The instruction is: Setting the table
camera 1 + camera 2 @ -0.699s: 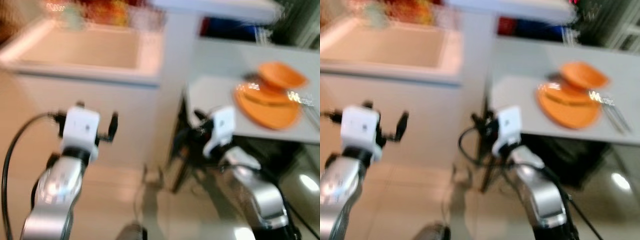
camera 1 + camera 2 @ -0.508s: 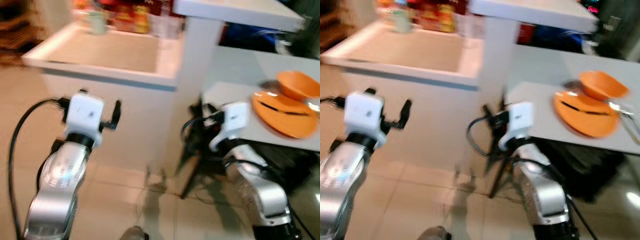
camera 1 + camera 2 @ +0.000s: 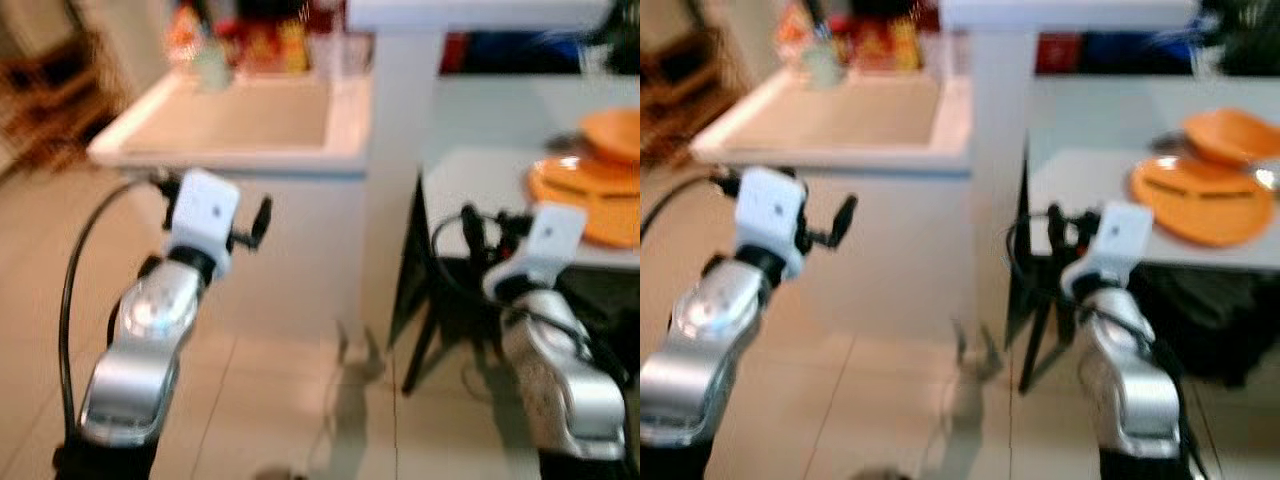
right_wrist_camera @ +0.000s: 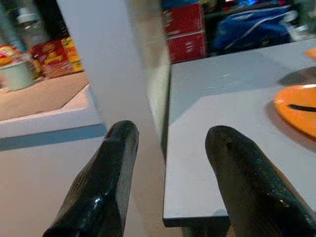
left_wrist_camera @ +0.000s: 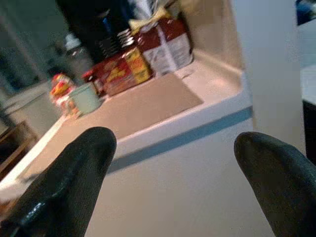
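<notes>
Orange plate (image 3: 1200,200) lies on the grey surface (image 3: 1080,190) at the robot's right, near the surface's front edge, with dark marks across it. An orange bowl (image 3: 1230,135) sits just behind the plate, touching or overlapping its far rim; blur prevents telling which. Something bright lies just beside the plate's right edge, too blurred to identify.

Left gripper (image 5: 173,163) is raised in front of a white counter (image 3: 250,125), with nothing between its jaws, which stand wide apart. Right gripper (image 4: 170,163) is raised near the front left corner of the grey surface, well apart from the plate; its jaws are apart and hold nothing.

On the white counter's far side stand a pale green cup (image 5: 85,98) and red and yellow food packets (image 5: 118,71). A white pillar (image 3: 995,150) rises between the counter and the grey surface. Beyond the grey surface lie a blue bag (image 4: 252,27) and a red box (image 4: 185,32). Dark legs (image 3: 415,310) show under the surface. The floor (image 3: 270,410) is pale tile.
</notes>
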You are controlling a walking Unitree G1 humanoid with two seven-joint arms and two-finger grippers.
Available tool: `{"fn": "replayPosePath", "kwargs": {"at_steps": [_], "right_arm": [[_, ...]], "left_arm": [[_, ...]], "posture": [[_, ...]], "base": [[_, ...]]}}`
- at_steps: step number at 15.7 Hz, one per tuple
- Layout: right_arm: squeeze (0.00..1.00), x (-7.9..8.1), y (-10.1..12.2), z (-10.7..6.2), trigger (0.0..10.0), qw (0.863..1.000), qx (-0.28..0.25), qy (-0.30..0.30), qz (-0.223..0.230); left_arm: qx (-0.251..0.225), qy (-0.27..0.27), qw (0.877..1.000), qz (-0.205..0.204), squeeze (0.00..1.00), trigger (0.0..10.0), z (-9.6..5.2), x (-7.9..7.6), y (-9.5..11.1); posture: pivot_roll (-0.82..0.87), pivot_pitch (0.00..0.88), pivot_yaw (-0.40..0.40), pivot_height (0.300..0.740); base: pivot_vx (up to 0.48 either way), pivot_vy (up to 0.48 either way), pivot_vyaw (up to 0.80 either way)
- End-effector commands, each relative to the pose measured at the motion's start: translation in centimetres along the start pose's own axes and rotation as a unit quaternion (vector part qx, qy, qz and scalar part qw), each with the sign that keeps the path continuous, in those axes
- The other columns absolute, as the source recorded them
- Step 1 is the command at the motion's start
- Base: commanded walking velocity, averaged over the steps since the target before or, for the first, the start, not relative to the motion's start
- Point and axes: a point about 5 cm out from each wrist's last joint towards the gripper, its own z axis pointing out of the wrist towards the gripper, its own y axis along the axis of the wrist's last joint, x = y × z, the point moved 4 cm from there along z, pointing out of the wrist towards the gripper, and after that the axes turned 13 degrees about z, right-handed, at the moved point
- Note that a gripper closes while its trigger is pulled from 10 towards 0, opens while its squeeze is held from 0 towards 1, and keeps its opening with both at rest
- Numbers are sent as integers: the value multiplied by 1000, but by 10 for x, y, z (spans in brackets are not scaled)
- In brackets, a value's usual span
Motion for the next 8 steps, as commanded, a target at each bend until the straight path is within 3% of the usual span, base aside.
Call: {"fn": "replayPosePath", "kwargs": {"at_steps": [1,5,8], "right_arm": [[0,20,-1,3,10000,999,7,31,3],[0,34,-12,9,10000,997,35,61,3],[0,33,-15,13,10000,998,41,52,7]], "left_arm": [[10,17,1000,1,0,10000,-3,9,-5],[40,43,998,-8,0,10000,-15,16,-17],[51,42,998,-8,0,10000,-20,16,-21]], "posture": [[82,22,31,740],[120,39,-24,740],[120,44,-28,740]], "base": [[0,480,-800],[0,480,-800],[0,480,-800]]}}
